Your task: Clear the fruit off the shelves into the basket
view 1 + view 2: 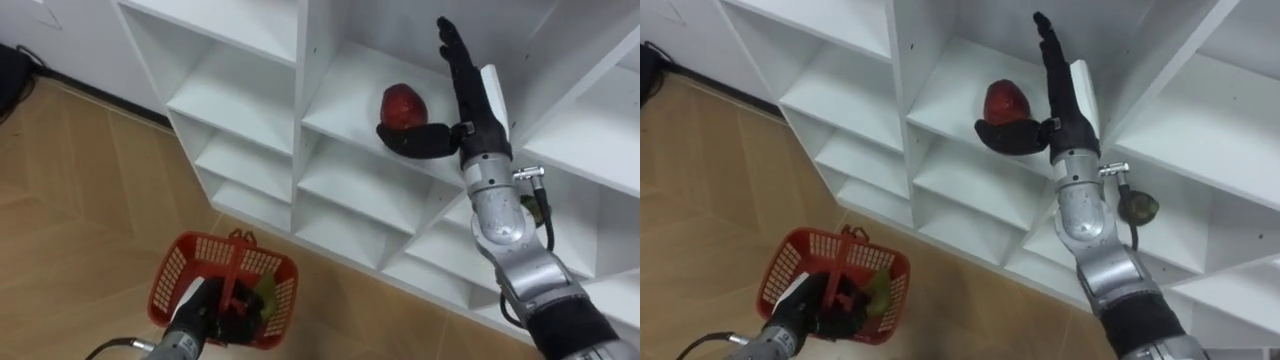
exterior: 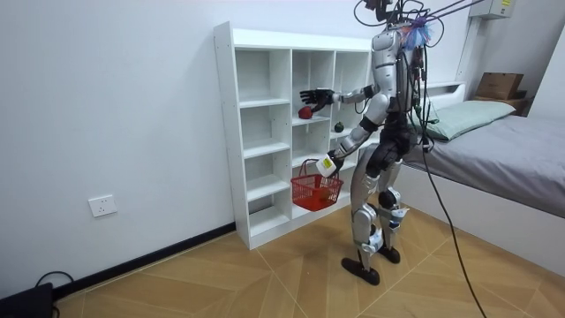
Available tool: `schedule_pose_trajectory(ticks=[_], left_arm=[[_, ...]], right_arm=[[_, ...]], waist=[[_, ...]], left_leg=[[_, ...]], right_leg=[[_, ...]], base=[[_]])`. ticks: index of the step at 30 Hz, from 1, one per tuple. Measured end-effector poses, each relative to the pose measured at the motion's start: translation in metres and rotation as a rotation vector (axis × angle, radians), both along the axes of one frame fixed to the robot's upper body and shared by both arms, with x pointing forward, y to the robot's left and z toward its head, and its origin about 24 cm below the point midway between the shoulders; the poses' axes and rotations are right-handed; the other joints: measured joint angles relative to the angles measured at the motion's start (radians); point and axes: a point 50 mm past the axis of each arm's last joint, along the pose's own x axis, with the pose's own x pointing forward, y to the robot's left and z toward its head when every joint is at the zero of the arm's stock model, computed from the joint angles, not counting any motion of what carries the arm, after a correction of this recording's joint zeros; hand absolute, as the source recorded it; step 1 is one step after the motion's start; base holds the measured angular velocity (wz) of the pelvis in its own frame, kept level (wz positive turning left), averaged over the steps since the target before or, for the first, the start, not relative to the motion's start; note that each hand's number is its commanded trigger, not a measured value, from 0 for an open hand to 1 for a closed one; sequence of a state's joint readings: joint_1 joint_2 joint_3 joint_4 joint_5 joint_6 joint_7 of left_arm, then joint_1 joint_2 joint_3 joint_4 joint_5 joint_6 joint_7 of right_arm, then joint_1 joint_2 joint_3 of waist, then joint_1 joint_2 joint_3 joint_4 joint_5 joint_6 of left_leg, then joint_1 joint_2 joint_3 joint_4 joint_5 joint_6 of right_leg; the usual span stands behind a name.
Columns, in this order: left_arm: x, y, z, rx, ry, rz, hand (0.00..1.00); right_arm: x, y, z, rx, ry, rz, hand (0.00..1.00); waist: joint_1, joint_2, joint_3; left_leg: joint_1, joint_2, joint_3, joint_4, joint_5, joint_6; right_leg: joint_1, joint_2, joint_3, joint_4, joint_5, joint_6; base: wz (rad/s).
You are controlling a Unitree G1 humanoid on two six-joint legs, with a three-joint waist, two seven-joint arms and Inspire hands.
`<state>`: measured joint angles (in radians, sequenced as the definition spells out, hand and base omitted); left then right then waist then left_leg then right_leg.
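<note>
Fruit [image 1: 1138, 207], greenish, sits beside forearm in right eye view.

Soft, even light fills the room, bright on the white closet [image 1: 300, 60] and the wall [image 2: 115, 106]. Its compartments shade to pale grey under each shelf and toward the back corners. My right hand [image 1: 472, 100] stands dark against that white. The wooden floor [image 1: 90, 200] carries a dull sheen around the red basket [image 1: 172, 272] my left hand [image 1: 200, 305] grips.

A white shelf unit [image 1: 240, 75] spans the upper frame, with a red fruit [image 1: 402, 105] lying in an upper-centre compartment and a dark fruit [image 1: 1138, 208] in the compartment to its lower right.
</note>
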<state>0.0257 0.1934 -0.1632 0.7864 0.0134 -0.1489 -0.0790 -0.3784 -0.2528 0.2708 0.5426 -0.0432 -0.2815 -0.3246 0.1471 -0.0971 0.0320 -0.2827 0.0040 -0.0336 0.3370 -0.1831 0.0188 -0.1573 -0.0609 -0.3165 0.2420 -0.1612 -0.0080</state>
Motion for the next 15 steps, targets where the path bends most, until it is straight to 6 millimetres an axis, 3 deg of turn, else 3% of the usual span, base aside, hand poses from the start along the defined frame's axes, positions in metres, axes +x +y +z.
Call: schedule_pose_trajectory(ticks=[8,15], left_arm=[[-0.002,-0.006,-0.003,-0.012,0.024,-0.002,1.00],[-0.002,-0.011,-0.005,-0.019,0.033,-0.016,1.00]], right_arm=[[0.005,-0.005,-0.007,0.024,0.051,-0.036,0.00],[0.009,-0.004,-0.002,0.026,0.030,-0.055,0.00]], waist=[[0.002,0.001,0.0011],[0.006,-0.001,0.0046]], left_leg=[[-0.012,-0.001,0.002,0.001,0.004,0.000],[-0.041,-0.002,0.007,0.006,0.010,0.004]], right_leg=[[-0.007,-0.006,-0.011,0.010,-0.003,0.004],[-0.038,-0.009,-0.011,0.023,-0.003,0.004]], base=[[0.05],[0.00]])
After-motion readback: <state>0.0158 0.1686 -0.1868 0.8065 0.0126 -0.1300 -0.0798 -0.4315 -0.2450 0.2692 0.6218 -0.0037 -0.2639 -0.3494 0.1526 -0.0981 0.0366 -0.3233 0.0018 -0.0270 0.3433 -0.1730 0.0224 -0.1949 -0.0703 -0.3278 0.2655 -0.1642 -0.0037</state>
